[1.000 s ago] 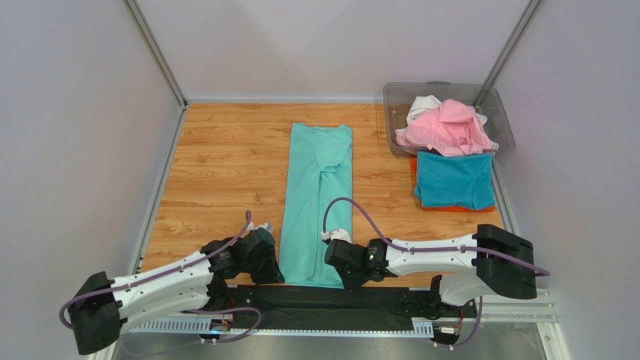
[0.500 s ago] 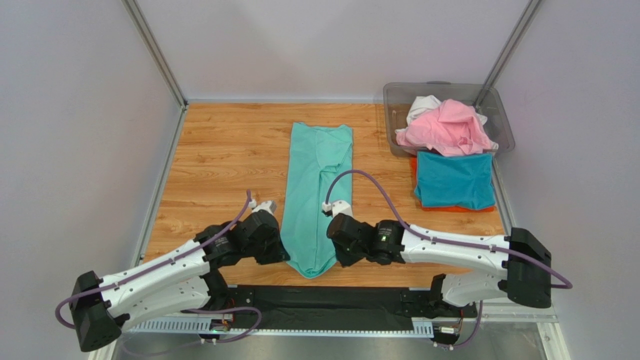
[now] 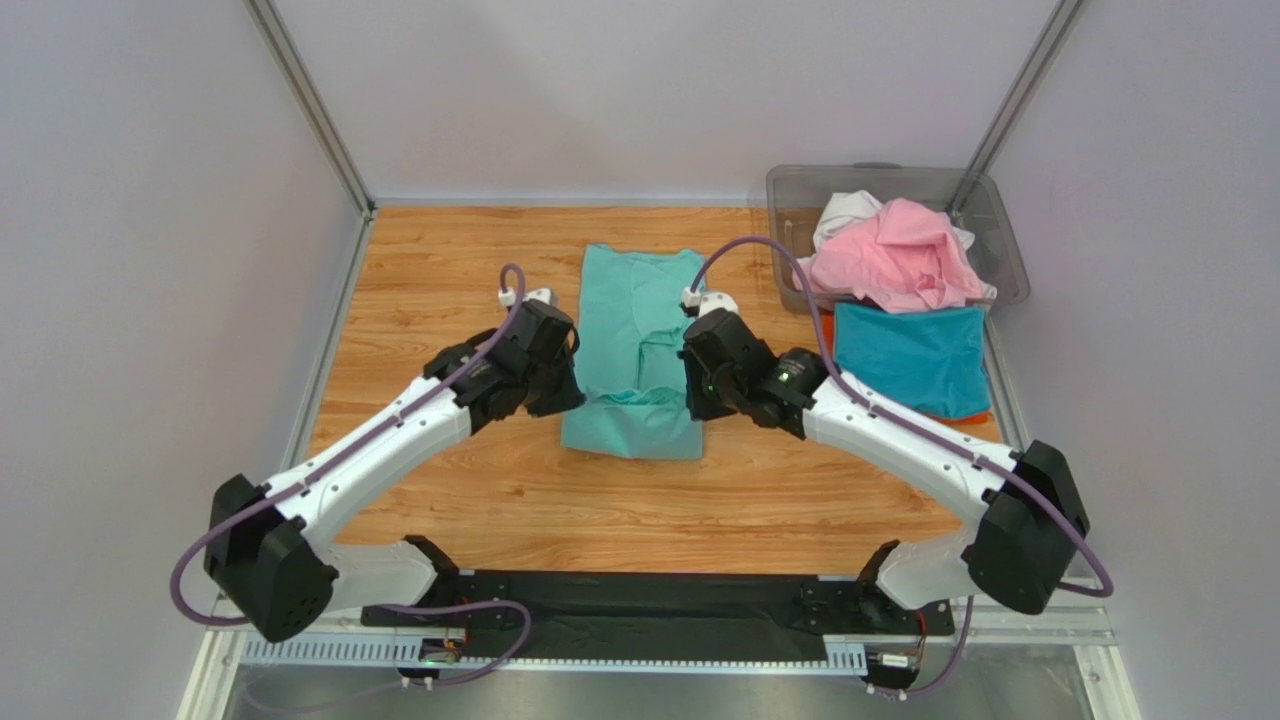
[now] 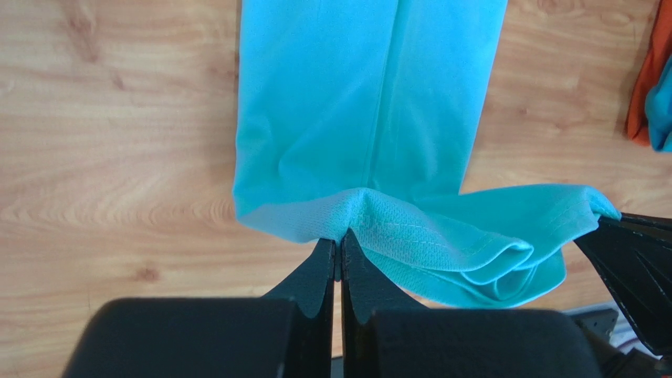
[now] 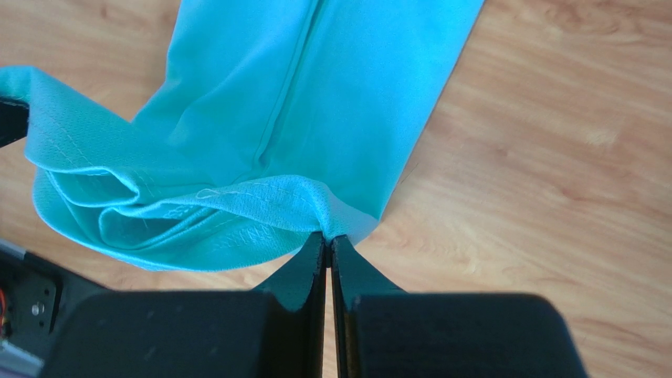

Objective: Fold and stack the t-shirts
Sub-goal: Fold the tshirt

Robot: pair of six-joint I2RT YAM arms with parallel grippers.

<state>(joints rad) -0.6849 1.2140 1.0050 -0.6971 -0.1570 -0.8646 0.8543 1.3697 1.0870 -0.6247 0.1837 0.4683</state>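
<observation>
The mint green t-shirt (image 3: 637, 308) lies as a long strip at the table's centre, its near end lifted and doubled over the middle. My left gripper (image 3: 565, 402) is shut on the left corner of that hem (image 4: 347, 228). My right gripper (image 3: 700, 405) is shut on the right corner (image 5: 323, 224). The hem sags between them in the left wrist view (image 4: 473, 252) and in the right wrist view (image 5: 158, 213). A folded teal blue t-shirt (image 3: 909, 360) lies on an orange one (image 3: 980, 416) at the right. Pink (image 3: 887, 255) and white (image 3: 846, 210) t-shirts are crumpled in the bin.
The clear grey plastic bin (image 3: 789, 195) stands at the back right corner of the wooden table (image 3: 451, 300). Grey walls and metal posts (image 3: 308, 105) close in the sides and back. A black rail (image 3: 646, 608) runs along the near edge.
Both grippers have carried the mint shirt's near hem away from the front edge toward the middle, doubling the strip over itself. Both arms have stretched far out.
</observation>
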